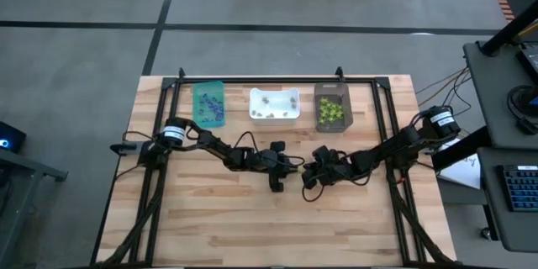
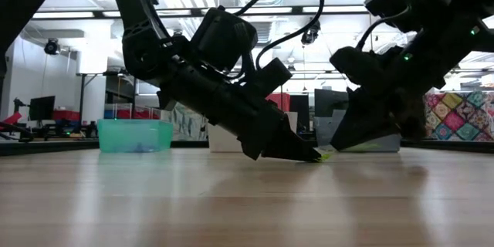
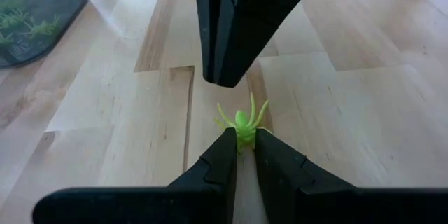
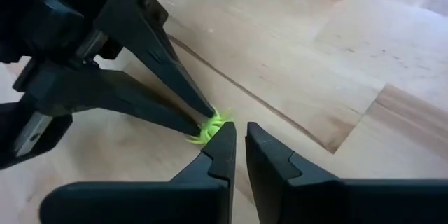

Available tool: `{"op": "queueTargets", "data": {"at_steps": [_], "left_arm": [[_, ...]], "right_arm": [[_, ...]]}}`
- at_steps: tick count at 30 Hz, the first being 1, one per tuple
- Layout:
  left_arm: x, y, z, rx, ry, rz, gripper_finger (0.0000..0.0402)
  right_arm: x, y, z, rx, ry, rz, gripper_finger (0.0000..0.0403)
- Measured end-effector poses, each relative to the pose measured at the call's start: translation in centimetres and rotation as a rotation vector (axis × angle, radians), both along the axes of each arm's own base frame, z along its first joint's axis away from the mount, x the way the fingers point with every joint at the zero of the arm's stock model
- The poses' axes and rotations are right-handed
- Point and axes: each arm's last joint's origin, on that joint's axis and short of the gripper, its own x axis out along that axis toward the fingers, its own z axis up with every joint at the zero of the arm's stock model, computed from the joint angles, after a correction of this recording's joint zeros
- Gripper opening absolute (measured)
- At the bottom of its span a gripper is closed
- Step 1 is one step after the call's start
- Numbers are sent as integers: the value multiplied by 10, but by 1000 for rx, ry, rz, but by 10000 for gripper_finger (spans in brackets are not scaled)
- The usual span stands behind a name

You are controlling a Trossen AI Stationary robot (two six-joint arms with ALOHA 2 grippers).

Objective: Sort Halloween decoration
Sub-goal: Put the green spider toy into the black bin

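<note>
Left gripper [image 3: 240, 142] pinches a lime-green spider [image 3: 242, 120] at mid-table, tips down on the wood. Right gripper [image 4: 240, 138] sits just beside it, fingers nearly together with a thin gap, holding nothing.

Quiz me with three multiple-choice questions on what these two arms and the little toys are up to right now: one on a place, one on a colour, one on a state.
1. Where is the green spider?
A. In the teal bin
B. Between the left gripper's fingertips, at the table's middle
C. In the white bin

2. What colour are the toys in the dark bin?
A. Purple
B. Orange
C. Lime green

3. What state is the left gripper in?
A. Shut on the spider
B. Wide open
C. Out of sight

Answers: B, the left wrist view shows the spider pinched over bare wood; C, green pieces fill it; A, both fingers press its body.
</note>
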Motion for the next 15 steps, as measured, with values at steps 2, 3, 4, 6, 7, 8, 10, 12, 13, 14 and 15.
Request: {"op": "queueTargets", "data": {"at_steps": [2,3,4,6,7,8,10,12,13,14,15], "left_arm": [[0,0,0,0,1,0,36],[0,0,0,0,1,0,36],[0,0,-1,0,2,0,36],[0,0,-1,0,2,0,36],[0,0,-1,0,2,0,36],[0,0,-1,0,2,0,36],[0,0,-1,0,2,0,36],[0,0,-1,0,2,0,36],[0,0,-1,0,2,0,36],[0,0,-1,0,2,0,36],[0,0,-1,0,2,0,36]], "right_arm": [[0,0,0,-21,2,5,18],[0,-1,0,-18,-2,0,15],[1,-1,1,-6,-10,-9,14],[1,0,2,21,-18,-10,18],[1,0,2,33,-22,-13,22],[1,0,2,43,-27,-19,29],[1,0,2,70,-34,-37,47],[1,0,2,89,-41,-55,68],[1,0,2,99,-44,-65,79],[1,0,2,107,-46,-71,90],[1,0,2,118,-47,-75,100]]}}
